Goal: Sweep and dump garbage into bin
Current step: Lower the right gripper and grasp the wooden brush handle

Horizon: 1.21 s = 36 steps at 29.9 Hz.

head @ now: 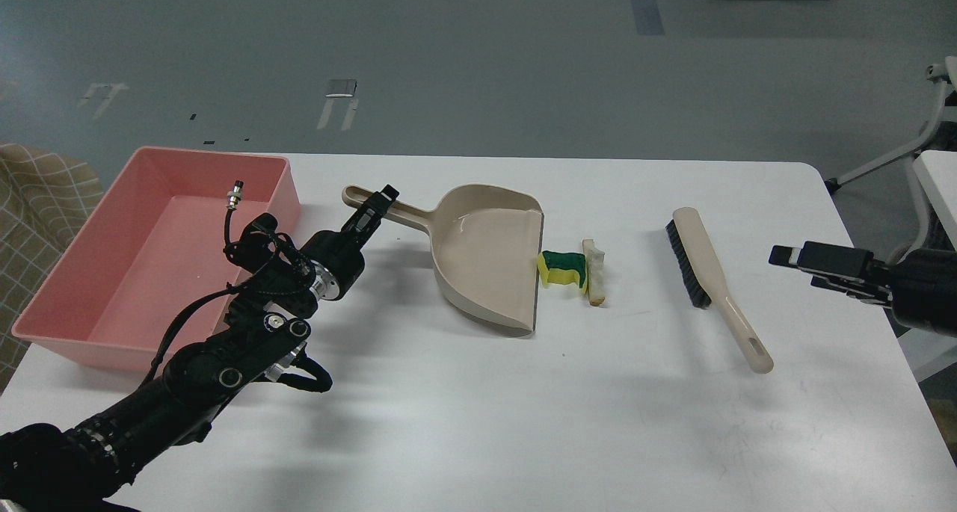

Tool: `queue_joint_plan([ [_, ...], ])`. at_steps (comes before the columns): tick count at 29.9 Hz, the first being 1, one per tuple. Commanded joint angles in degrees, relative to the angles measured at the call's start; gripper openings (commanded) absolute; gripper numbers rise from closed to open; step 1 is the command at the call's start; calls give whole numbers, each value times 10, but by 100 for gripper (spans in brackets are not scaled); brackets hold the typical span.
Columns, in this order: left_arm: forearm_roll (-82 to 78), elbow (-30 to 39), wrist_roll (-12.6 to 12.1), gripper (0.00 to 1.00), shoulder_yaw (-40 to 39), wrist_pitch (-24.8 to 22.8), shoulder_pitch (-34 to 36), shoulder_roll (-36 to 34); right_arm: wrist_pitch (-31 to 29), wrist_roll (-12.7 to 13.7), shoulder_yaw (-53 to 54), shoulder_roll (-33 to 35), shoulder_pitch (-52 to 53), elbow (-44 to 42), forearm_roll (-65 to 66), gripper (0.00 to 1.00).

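Head view shows my left claw point(380, 198) poised at the dustpan's handle point(389, 208); its dark fingers overlap the handle, and I cannot tell how far they are parted or whether they grip. That arm reaches in from the lower left, passing just beside the pink bin point(67, 269) at the table's point(478, 422) left edge. The dustpan's point(486, 261) open lip touches the yellow-green sponge piece point(562, 267), with the bread-like strip point(595, 271) against it. Bare tabletop lies in front. The brush point(714, 280) lies further right, untouched. My right claw point(789, 256) hovers beyond it near the right edge, empty; its gap is unclear.
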State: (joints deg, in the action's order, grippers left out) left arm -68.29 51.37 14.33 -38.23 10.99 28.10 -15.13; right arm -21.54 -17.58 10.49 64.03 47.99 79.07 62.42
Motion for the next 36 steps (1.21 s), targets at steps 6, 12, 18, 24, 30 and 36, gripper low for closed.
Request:
queue_joint_plan([
  [6,1,1,1,0,0,0,7,10,0,40,-9,-6,-8,7,49,100],
  [12,1,1,2,0,0,-1,7,10,2,59,-10,-46,-15,5,53,99],
  [18,1,1,2,0,-1,0,7,10,8,68,-11,-81,-31,1,75,95],
  [24,1,3,2,0,0,0,7,10,9,74,-11,-87,-39,0,80,79],
  [30,1,7,2,0,0,0,6,10,9,80,-11,-87,-40,1,86,49],
  [36,1,7,2,0,0,0,5,10,9,84,-11,-87,-49,1,86,48],
])
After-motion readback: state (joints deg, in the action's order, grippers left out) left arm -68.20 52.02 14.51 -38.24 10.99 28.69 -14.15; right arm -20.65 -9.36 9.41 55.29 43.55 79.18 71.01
